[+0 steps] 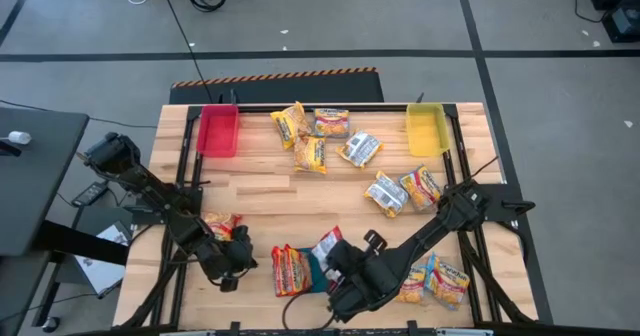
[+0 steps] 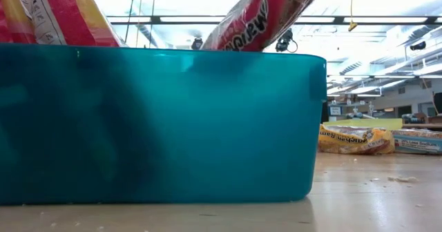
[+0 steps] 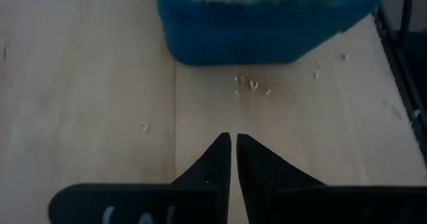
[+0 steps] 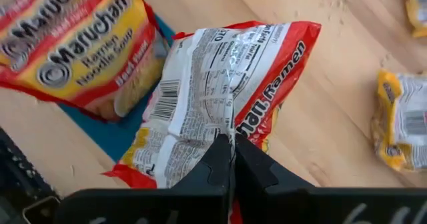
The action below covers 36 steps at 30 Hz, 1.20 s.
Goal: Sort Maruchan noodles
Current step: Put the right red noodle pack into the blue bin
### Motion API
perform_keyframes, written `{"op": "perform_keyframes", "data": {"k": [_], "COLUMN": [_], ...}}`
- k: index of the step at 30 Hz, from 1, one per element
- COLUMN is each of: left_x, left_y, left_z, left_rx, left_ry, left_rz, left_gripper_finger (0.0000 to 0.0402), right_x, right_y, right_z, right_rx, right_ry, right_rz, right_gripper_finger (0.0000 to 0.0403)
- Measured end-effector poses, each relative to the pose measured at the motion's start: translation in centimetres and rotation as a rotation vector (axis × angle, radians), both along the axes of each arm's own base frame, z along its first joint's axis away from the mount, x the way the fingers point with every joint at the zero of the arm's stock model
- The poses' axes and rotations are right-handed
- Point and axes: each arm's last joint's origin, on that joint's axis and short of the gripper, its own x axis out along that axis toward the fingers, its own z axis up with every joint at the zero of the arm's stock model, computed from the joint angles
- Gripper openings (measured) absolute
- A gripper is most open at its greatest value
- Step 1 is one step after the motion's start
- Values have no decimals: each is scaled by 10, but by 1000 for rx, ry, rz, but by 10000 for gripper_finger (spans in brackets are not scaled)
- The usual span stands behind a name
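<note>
We see the wooden counter [image 1: 300,191] strewn with Maruchan ramen packets, and both arms working at its near edge. The left hand [image 1: 228,272] sits low over bare wood at the near left, its two fingers pressed together and holding nothing; just ahead of it, seen from its wrist, stands the teal bin [image 3: 267,31] with noodle crumbs [image 3: 250,84] scattered on the wood in front. A single packet [image 1: 220,223] lies just beside the left arm. The right hand [image 1: 345,276] is at the near middle, fingers closed over the red-trimmed packet [image 4: 220,91], which it holds up over the teal bin, printed back toward its wrist. Beside it in the bin lie two red and yellow packets [image 4: 80,44], face up. More packets cluster at the far middle [image 1: 312,136], between the red bin [image 1: 218,132] and the yellow bin [image 1: 427,131], others lie right of centre [image 1: 405,190], and two rest at the near right [image 1: 440,281].
</note>
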Motion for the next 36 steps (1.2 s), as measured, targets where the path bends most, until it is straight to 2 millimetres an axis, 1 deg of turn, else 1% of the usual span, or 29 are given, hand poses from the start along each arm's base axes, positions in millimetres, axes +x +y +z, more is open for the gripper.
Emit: {"op": "perform_keyframes", "data": {"k": [1, 5, 7, 12, 17, 20, 23, 25, 29, 32, 36], "left_x": [1, 5, 6, 13, 22, 31, 46, 55, 72, 78, 81], "left_y": [-1, -5, -7, -18, -23, -25, -27, -26, -20, -14, -9], "left_z": [1, 7, 10, 6, -17, -23, -21, -22, -23, -23, -23], "left_rx": [-13, -66, -79, -129, -100, -75, -55, -23, 18, 31, 42], "left_ry": [-17, -81, -108, -149, -129, -157, -207, -224, -238, -241, -244], "left_rz": [3, -3, -29, -140, -152, -164, -167, -166, -147, -130, -115], "left_gripper_finger": [30, 30, 30, 30, 30, 30, 30, 30, 30, 30, 29], "right_x": [1, 10, 12, 12, 14, 17, 19, 21, 25, 27, 28], "right_y": [1, 7, 7, 5, 3, -1, -5, -7, -6, -4, -1], "right_z": [-2, -25, -30, -33, -36, -37, -37, -37, -36, -36, -36], "right_rx": [1, 5, 3, -12, -23, -30, -42, -44, -53, -57, -71], "right_ry": [7, 46, 63, 65, 70, 68, 60, 58, 27, 11, -8], "right_rz": [0, 2, 2, -34, -58, -69, -78, -76, -30, -1, 40], "right_gripper_finger": [12, 12, 12, 12, 12, 12, 12, 19, 50, 68, 78]}}
